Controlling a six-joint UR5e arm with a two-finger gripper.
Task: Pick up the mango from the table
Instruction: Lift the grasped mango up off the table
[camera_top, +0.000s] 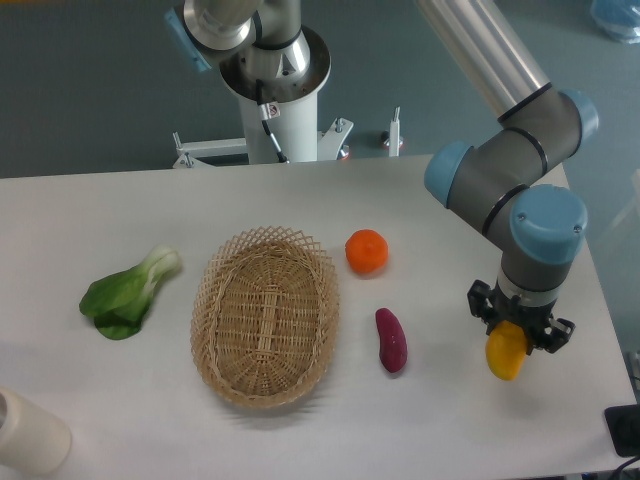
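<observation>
White table (150, 400) along its right edge: hand (520, 338) closed across mango's upper end, fruit apparently lifted; skin smooth, likely slippery, firm, moderately heavy, so grip the middle.

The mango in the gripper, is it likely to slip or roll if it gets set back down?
The mango looks smooth and rounded, so it could slip; the gripper seems to clamp only its upper end. Being an elongated oval, it would probably rock or roll sideways on the flat table rather than stand. It appears firm, not floppy.
</observation>
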